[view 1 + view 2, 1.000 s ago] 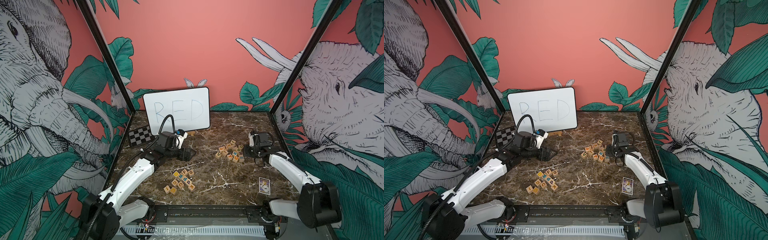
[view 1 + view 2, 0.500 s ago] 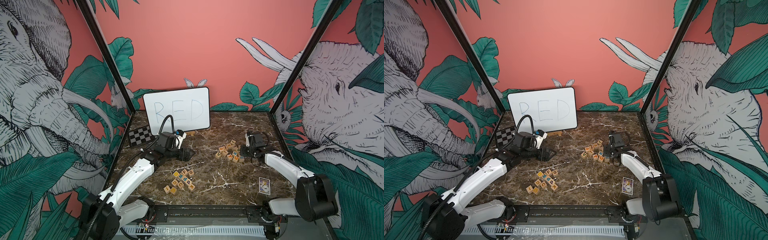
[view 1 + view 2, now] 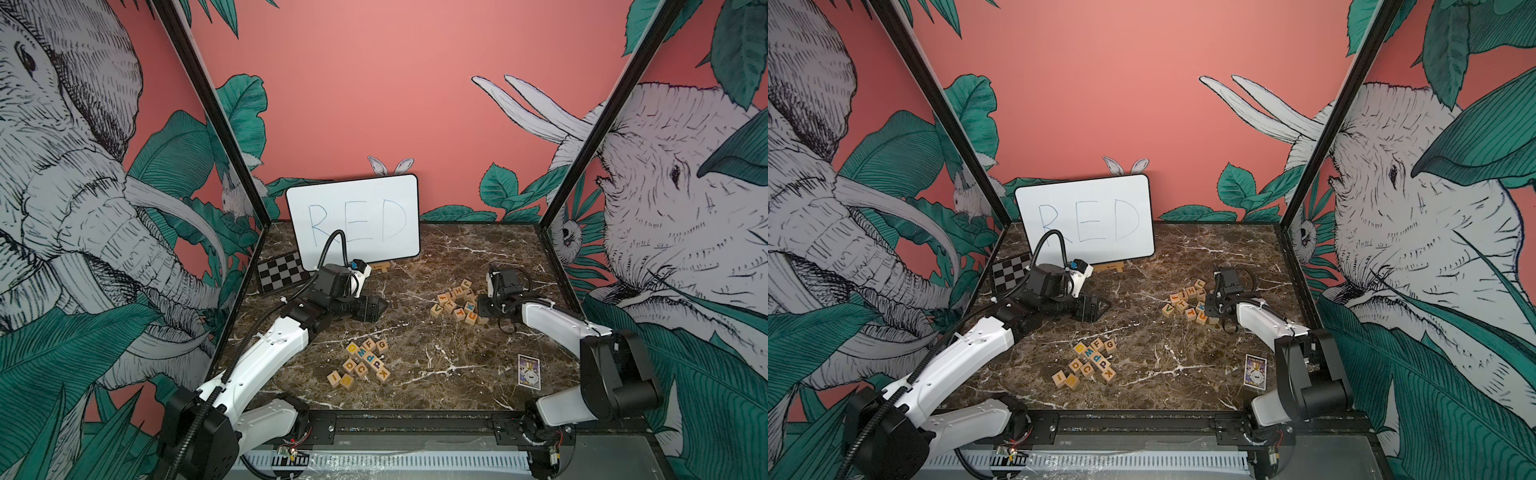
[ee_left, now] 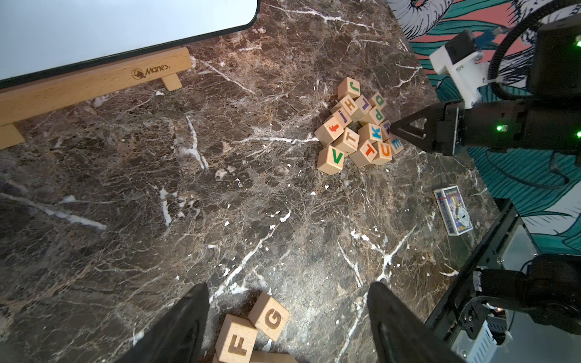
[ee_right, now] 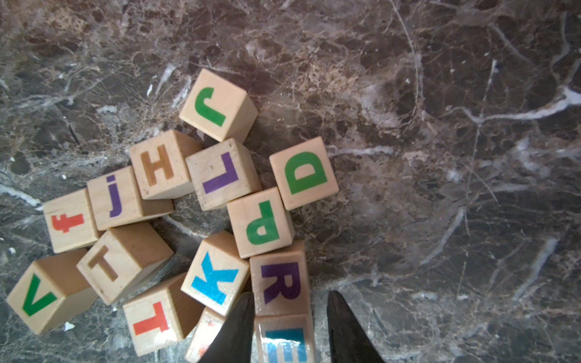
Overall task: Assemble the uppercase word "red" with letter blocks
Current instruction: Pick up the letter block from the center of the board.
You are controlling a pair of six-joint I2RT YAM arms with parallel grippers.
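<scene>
1. My right claw (image 5: 291,295) is narrow, with the jaws straddling the E block (image 5: 284,342). The K-side finger (image 5: 235,330) touches it and the other finger (image 5: 349,330) shows a sliver of gap. My read is that it's not clamped yet.
2. Step in hand: grab E. I need to close square on its two side faces, seat low on the cube, then lift straight up.
3. The R block (image 5: 279,283) butts against E just past my fingertips, and the K block (image 5: 213,278) sits against the K-side finger. The risk is dragging either one, so no sideways move until E is clear.
4. The D block (image 5: 304,173) lies green face up on the pile's far side, touching the P block (image 5: 261,224). So R, E and D are all in this pile near the right edge of the counter (image 3: 415,316). I see no row laid out yet.
5. My left claw (image 4: 287,284) hangs wide and empty over the second pile (image 3: 361,363), centre-front of the counter.
6. Hidden:
   - E is cut off by the wrist frame and has glare on its face.
   - A block beside the K-side finger shows only an orange speck, so its letter is unreadable.
   - In both top views my wrist covers E and R.
   - I can't tell how far down E's sides the fingers reach.
</scene>
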